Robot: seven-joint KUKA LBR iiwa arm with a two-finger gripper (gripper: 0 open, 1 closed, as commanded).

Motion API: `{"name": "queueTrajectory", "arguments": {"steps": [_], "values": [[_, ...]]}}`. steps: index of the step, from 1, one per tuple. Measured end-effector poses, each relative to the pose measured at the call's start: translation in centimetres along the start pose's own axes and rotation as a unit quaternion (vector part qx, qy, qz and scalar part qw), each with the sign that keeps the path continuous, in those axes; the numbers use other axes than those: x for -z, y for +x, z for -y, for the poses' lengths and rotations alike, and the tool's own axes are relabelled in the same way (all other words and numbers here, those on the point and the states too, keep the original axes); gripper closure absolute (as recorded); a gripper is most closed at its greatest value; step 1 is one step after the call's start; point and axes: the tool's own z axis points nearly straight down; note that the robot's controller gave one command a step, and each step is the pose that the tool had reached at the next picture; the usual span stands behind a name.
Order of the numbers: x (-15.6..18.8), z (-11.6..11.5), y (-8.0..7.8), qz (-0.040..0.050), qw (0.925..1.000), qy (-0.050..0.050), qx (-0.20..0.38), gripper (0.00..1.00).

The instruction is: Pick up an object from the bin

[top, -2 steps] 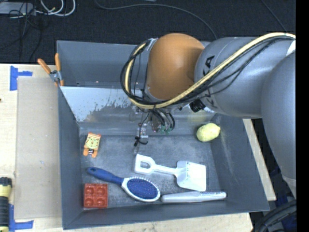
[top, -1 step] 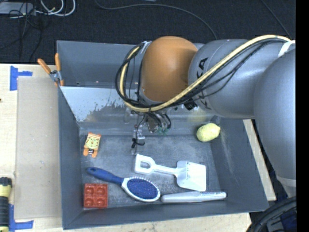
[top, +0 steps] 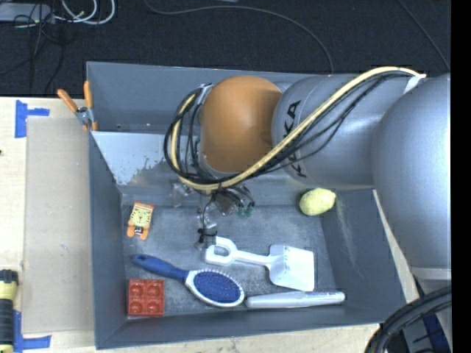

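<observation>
My gripper [top: 208, 230] hangs below the orange dome, low over the middle of the bin floor. Just in front of it lies a white toy scoop [top: 291, 266], whose ring-ended handle reaches left to a spot right under the gripper. A blue hairbrush [top: 210, 285] lies slantwise in front of the scoop, its handle pointing up and left. A small orange-and-yellow toy [top: 140, 220] sits to the gripper's left, apart from it. I see nothing held in the gripper.
A red studded brick [top: 146, 297] sits in the front left corner. A white stick-like handle [top: 296, 298] lies along the front wall. A yellow-green ball [top: 316, 201] rests near the right wall. The arm and its cables cover the bin's back right.
</observation>
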Motion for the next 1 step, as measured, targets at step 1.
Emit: {"name": "queueTrajectory", "arguments": {"steps": [1], "values": [[-0.11,0.34,0.40,0.0017,0.9995,0.000,0.032,0.00]]}}
